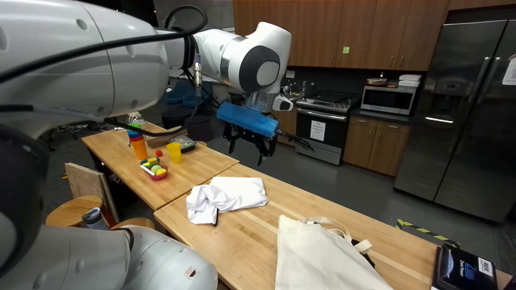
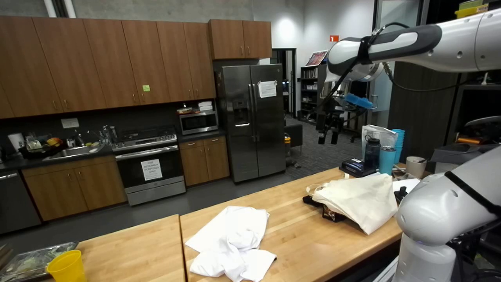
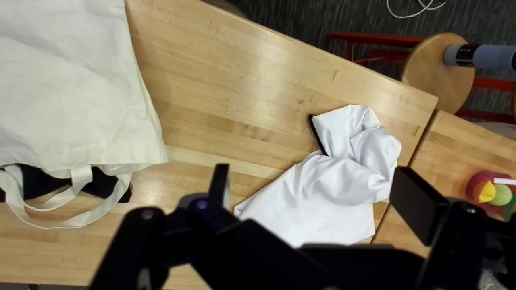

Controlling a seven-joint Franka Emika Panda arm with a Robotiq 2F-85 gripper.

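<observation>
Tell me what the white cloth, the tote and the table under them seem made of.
Cloth: probably smooth woven fabric, cotton or polyester unclear, with a slight sheen along its soft folds.
Tote: likely matt cotton canvas, judging by its dull, off-white surface and limp drape.
Table: apparently wood, lightly varnished; joined strips show grain and soft glare.

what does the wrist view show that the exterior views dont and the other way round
Only the wrist view: a thin white cord on the carpet, at the picture's top edge.
Only the exterior views: the fridge, stove, microwave and robot arm, seen in both exterior views.
All share: the white cloth, cream tote bag, wooden table and open gripper, which holds nothing.
</observation>
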